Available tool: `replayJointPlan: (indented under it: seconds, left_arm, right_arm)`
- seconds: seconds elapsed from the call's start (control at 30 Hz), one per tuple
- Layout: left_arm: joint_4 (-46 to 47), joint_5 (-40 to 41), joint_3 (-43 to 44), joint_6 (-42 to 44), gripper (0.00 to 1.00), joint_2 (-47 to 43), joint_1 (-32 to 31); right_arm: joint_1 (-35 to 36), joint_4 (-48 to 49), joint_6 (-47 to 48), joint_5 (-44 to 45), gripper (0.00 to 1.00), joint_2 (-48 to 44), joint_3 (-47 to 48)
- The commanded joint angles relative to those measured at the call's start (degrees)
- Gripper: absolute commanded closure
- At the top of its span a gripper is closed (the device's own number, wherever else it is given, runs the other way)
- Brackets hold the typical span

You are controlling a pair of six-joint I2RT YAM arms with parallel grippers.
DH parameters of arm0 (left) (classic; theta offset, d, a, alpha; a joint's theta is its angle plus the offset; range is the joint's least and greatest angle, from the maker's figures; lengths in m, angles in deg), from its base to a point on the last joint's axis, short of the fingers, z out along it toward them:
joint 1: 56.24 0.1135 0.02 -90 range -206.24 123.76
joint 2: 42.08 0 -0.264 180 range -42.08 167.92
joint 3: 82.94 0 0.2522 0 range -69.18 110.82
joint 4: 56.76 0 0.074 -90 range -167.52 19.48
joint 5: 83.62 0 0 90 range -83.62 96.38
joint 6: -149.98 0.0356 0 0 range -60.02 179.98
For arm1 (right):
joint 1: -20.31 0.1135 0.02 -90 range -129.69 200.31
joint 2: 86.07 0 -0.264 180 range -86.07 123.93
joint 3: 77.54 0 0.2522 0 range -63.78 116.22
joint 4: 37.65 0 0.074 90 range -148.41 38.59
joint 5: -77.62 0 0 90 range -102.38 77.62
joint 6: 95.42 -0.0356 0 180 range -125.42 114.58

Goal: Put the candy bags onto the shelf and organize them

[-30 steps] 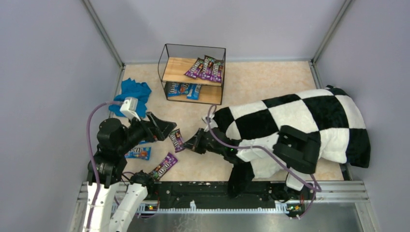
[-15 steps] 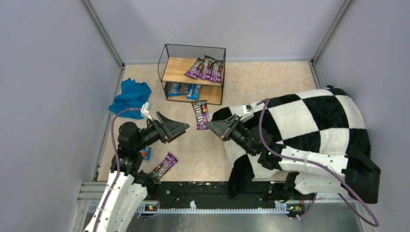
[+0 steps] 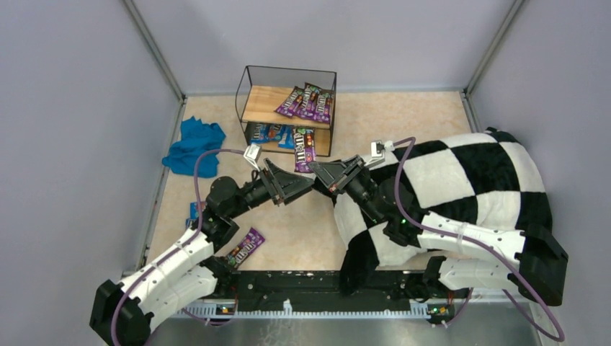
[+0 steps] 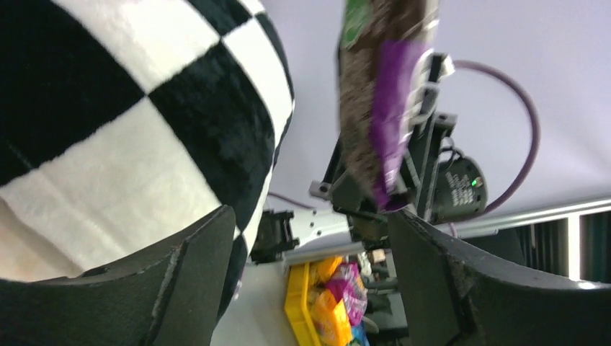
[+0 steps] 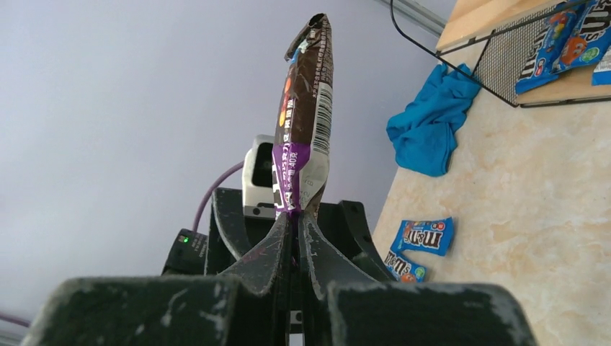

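Note:
My right gripper (image 3: 315, 171) is shut on the lower end of a dark brown and purple candy bag (image 3: 304, 150). It holds the bag upright just in front of the shelf (image 3: 248, 108), as the right wrist view (image 5: 302, 130) also shows. My left gripper (image 3: 299, 186) is open and empty, facing the right gripper close below the bag (image 4: 385, 101). Purple candy bags (image 3: 306, 101) lie on the shelf's top board and blue ones (image 3: 277, 133) on the lower board. One purple bag (image 3: 245, 247) and two blue bags (image 5: 424, 234) lie on the floor.
The black-and-white checkered pillow (image 3: 447, 187) fills the right side, with the right arm lying over it. A teal-blue cloth (image 3: 193, 144) lies left of the shelf. Grey walls close in the workspace on three sides.
My right gripper has carried the brown and purple bag from mid-floor up to the front of the shelf. My left arm has stretched forward and right, its gripper still open.

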Motion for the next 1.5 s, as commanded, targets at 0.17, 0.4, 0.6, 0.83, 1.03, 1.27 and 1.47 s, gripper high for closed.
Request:
replayJointPlan:
  seconds: [0.17,0.4,0.6,0.83,1.03,1.27,1.47]
  left_arm:
    - [9.8,7.35,4.73,0.67,0.21,1.91,-0.29]
    - [12.46,7.89,3.97,-4.12,0.43,4.51,-0.32]
    - [10.23,12.19,2.94,-4.53,0.55,2.94,-0.75]
    - [9.89,14.0,5.5,-4.08,0.78,6.14,-2.34]
    - [4.63,17.73,7.63,-0.31,0.91,6.23,-2.93]
    - [-17.74,-1.69,22.21,14.03,1.0,13.02,10.7]
    - [-32.4,-15.67,39.04,31.58,1.0,22.4,21.13]
  right_arm:
    - [-0.81,-0.02,1.27,1.02,1.0,-1.72,2.06]
    - [-0.81,1.4,1.59,0.28,1.0,-1.57,1.25]
    - [-1.19,1.99,1.47,1.8,1.0,-3.28,-0.46]
    - [-2.65,-0.02,0.38,0.83,1.0,-4.03,-0.76]
    - [-4.88,-4.95,2.07,-1.4,0.79,-4.96,0.1]
    - [-7.82,-16.12,20.5,6.0,0.55,-17.82,-2.22]
    - [-7.84,-26.79,29.77,12.61,0.52,-31.78,-3.55]
